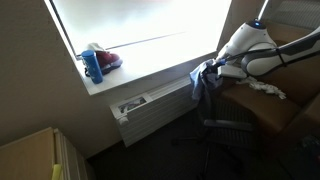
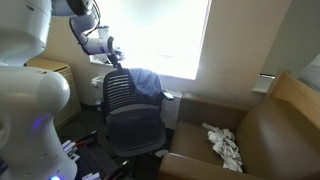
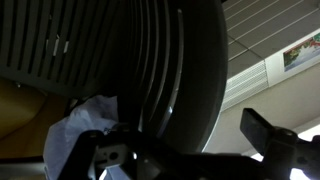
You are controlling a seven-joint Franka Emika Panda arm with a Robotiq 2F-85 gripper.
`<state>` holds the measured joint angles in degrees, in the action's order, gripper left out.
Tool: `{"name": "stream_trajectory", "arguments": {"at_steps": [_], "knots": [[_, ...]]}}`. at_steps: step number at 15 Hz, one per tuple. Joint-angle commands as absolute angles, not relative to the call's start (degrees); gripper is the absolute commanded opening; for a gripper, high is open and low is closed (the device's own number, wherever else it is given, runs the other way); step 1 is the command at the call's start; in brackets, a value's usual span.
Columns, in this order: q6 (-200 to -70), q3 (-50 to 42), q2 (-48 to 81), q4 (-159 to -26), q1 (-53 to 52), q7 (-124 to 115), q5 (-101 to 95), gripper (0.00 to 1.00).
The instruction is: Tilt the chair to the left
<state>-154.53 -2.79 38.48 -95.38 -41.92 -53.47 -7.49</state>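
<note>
A black mesh office chair (image 2: 130, 105) stands by the window, with a blue cloth (image 2: 150, 82) draped over its backrest; it also shows in an exterior view (image 1: 228, 125). My gripper (image 2: 114, 58) is at the top edge of the backrest, also seen in an exterior view (image 1: 208, 70). In the wrist view the gripper (image 3: 180, 142) is open and straddles the dark backrest edge (image 3: 190, 70). A gap shows between the right finger and the chair. The left finger is mostly in shadow.
A brown armchair (image 2: 270, 130) with a crumpled white cloth (image 2: 222, 145) stands beside the chair. A radiator (image 1: 150, 108) runs under the window sill, which holds a blue bottle (image 1: 93, 67) and a red item (image 1: 108, 60). A cabinet (image 1: 35, 155) stands nearby.
</note>
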Motion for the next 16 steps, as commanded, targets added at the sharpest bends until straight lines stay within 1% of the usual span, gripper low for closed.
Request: {"name": "stream_trajectory", "arguments": {"at_steps": [1,14,15,16], "knots": [[-154.2,-2.3,39.0,-95.2,-41.6,-53.4,-7.2,1.0],[-154.3,-2.3,41.4,-94.9,-41.9,-53.5,-7.0,1.0],[-154.3,-2.3,41.4,-94.9,-41.9,-53.5,-7.0,0.92],[-154.5,-2.5,41.4,-94.9,-42.1,-54.0,-7.0,0.74]]}}
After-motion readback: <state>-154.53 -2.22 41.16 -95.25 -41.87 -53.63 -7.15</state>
